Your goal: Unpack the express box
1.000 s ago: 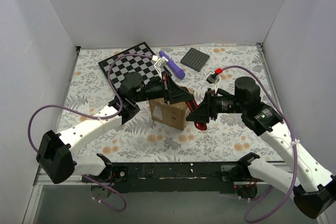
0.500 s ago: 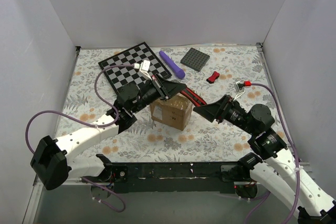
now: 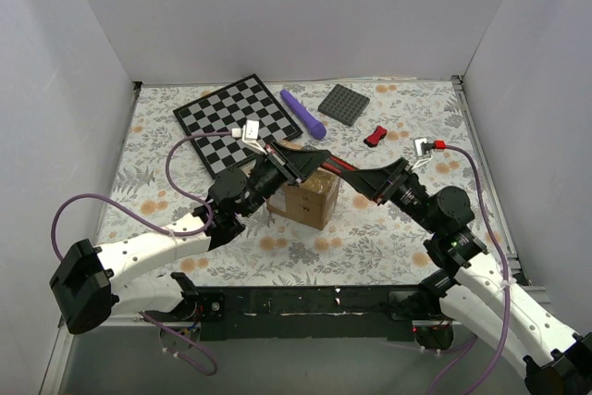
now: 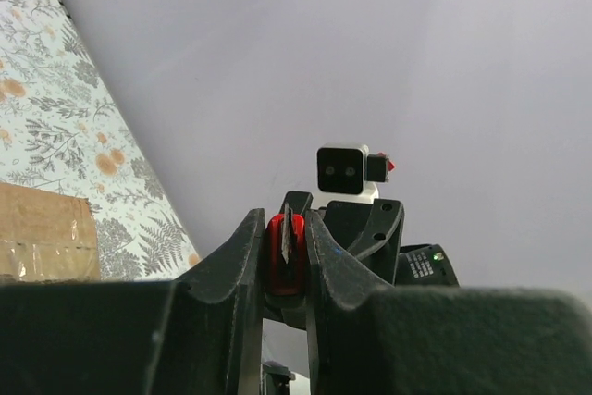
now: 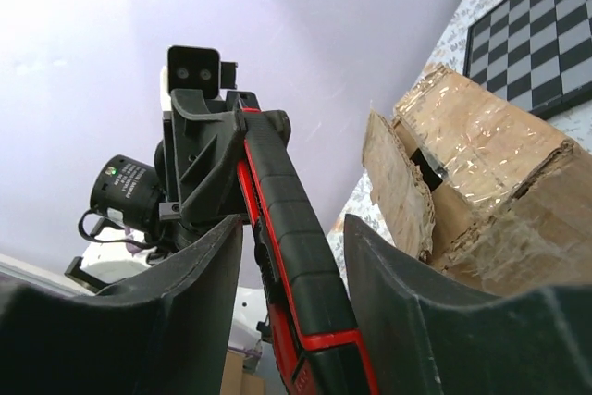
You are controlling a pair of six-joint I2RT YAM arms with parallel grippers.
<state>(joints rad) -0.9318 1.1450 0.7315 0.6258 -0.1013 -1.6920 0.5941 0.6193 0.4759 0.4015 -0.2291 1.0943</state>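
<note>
Your left gripper is clamped on the red-and-black cutter, your right gripper sits with jaws apart around its handle, and the express box just beside and below them has one flap lifted, with nothing unpacked yet.

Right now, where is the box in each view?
Top: box at centre, just below the red tool.
Left wrist: lower left edge, only part showing.
Right wrist: right side, taped top, one flap lifted.
Shared landmark: the red tool, visible in all three views.
</note>
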